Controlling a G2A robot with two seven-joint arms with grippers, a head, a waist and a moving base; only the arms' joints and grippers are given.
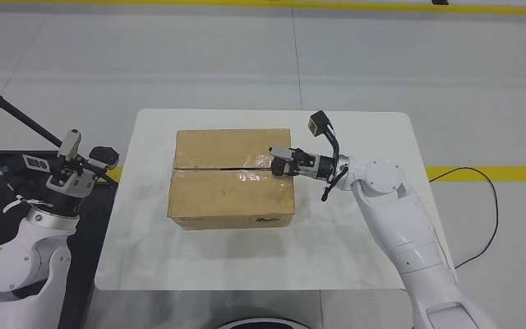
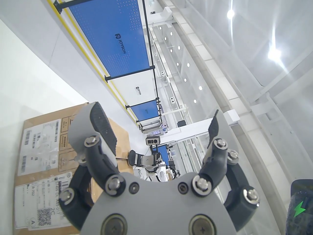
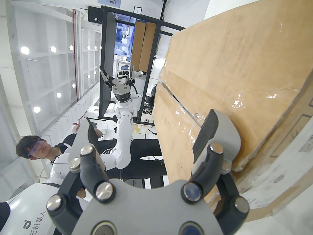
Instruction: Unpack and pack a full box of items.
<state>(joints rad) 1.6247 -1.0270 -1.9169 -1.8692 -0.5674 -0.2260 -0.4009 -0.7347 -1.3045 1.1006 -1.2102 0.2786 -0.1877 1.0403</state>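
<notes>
A closed cardboard box (image 1: 233, 177) stands in the middle of the white table (image 1: 362, 247). Its two top flaps meet at a taped seam (image 1: 222, 169). My right gripper (image 1: 279, 161) is at the right end of that seam and open. In the right wrist view, one fingertip (image 3: 207, 128) of the gripper (image 3: 149, 133) rests against the box top (image 3: 232, 62) beside the seam, and the other is in the air. My left gripper (image 1: 89, 150) is held off the table's left edge, open and empty (image 2: 159, 128). It is tilted upward, with the labelled box end (image 2: 44, 152) beside it.
Bare table surface lies in front of the box and to its right. A thin black rod (image 1: 29, 122) slants in at the far left, beside the left arm. The floor around the table has yellow lines (image 1: 477, 172).
</notes>
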